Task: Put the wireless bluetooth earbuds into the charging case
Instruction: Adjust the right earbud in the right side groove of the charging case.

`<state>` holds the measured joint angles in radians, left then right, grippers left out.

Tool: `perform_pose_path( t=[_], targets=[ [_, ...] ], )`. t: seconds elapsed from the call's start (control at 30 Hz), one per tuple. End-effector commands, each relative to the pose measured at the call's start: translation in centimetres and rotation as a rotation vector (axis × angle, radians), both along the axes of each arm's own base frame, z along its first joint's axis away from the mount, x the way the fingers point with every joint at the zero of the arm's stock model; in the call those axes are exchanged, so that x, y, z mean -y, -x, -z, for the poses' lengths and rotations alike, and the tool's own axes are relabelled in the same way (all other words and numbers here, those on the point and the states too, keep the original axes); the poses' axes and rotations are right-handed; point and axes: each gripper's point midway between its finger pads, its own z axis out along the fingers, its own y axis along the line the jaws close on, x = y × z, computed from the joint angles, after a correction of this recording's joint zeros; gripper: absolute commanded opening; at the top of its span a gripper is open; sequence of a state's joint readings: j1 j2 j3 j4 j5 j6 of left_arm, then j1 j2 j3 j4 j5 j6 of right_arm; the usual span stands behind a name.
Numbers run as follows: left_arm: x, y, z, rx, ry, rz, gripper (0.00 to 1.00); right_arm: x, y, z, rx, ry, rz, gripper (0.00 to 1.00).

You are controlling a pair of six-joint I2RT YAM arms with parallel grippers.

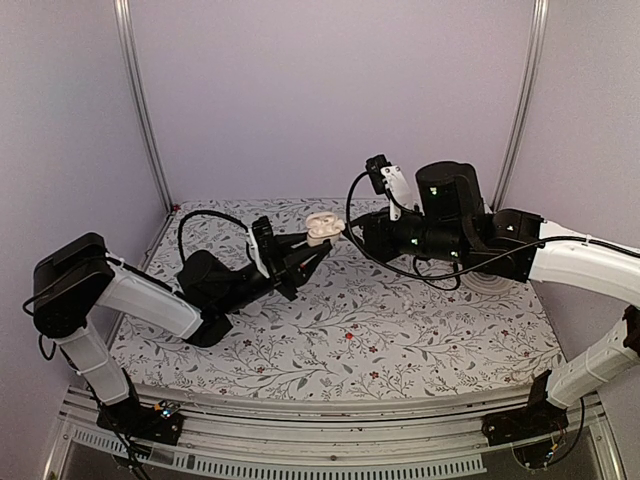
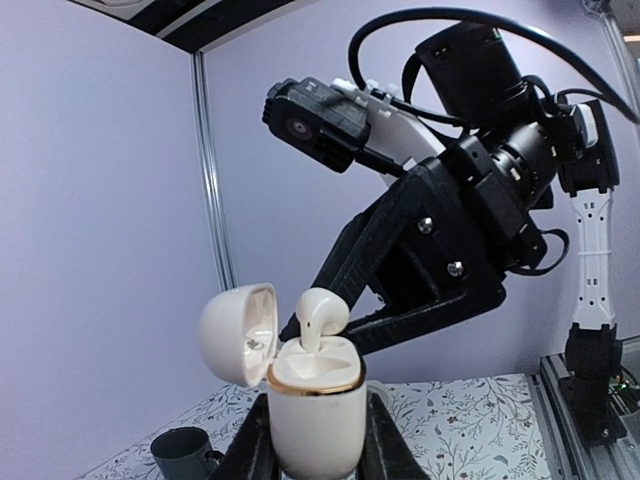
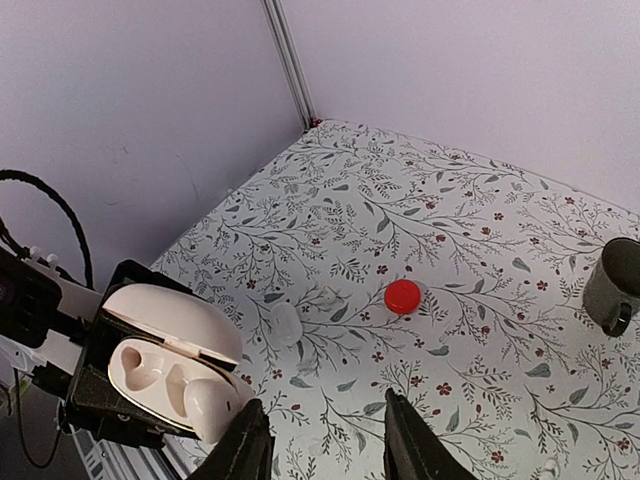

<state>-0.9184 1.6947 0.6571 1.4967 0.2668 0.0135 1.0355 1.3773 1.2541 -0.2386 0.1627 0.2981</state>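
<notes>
Above a floral tablecloth (image 1: 400,330), the left gripper (image 2: 316,455) clamps the charging case (image 2: 315,400) aloft, lid open; one earbud (image 2: 320,315) stands proud of its hollow; the right gripper (image 3: 325,445), fingers spread and empty, hovers just beside; a gentle downward press should finish seating it.

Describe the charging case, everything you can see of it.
The charging case is small, rounded, glossy cream-white plastic with a gold band at its mouth. Its lid is swung open to one side. One earbud sits in one hollow, head sticking out; the other hollow is empty. The left gripper clamps its body by the sides, in the air above the table.
</notes>
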Motion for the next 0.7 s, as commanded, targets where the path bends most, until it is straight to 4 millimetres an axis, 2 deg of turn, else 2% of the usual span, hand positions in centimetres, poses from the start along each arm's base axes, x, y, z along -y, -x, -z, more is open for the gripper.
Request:
perform_pose_path(
  t=[0.0, 0.67],
  targets=[
    [0.6, -0.5, 0.2, 0.001, -0.007, -0.017, 0.0, -0.1, 0.4, -1.3, 0.013, -0.009, 0.005, 0.4],
    [1.9, -0.6, 2.1, -0.016, -0.093, -0.019, 0.0, -0.9, 0.5, -0.4, 0.029, 0.071, 0.017, 0.42]
  ],
)
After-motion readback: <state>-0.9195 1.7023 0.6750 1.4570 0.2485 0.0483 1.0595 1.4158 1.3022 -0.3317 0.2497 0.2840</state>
